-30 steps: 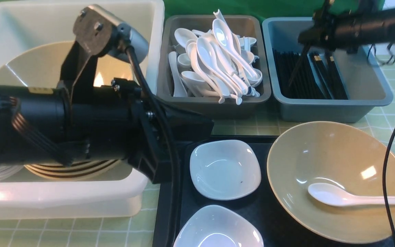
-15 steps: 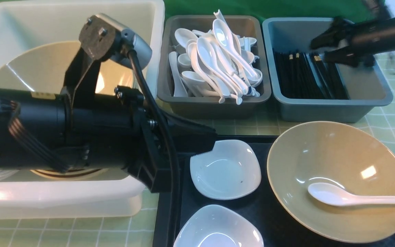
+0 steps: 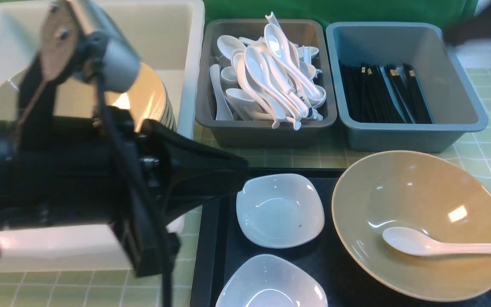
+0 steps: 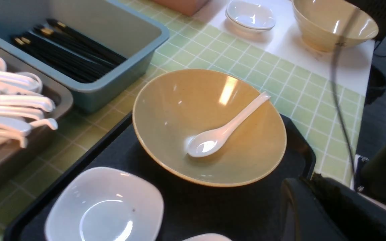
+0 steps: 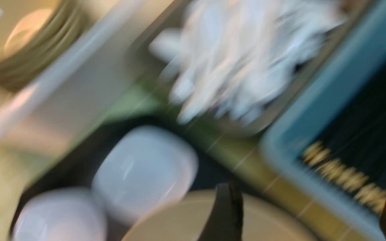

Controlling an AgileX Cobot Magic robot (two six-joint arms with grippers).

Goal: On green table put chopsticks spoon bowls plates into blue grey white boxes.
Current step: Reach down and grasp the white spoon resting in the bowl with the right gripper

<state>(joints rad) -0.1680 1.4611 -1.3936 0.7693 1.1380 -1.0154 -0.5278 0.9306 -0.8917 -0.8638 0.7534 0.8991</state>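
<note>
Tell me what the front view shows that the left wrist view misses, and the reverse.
Front only: the white box with stacked bowls. Left wrist only: a deeper bowl and small dishes on a white surface beyond the green cloth. Both: the big bowl holding a spoon on the black tray, a white plate, chopsticks in the blue box, the grey box full of spoons.

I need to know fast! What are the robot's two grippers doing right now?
Left gripper: closed, nothing visibly held.
Right gripper: open, empty.
</note>
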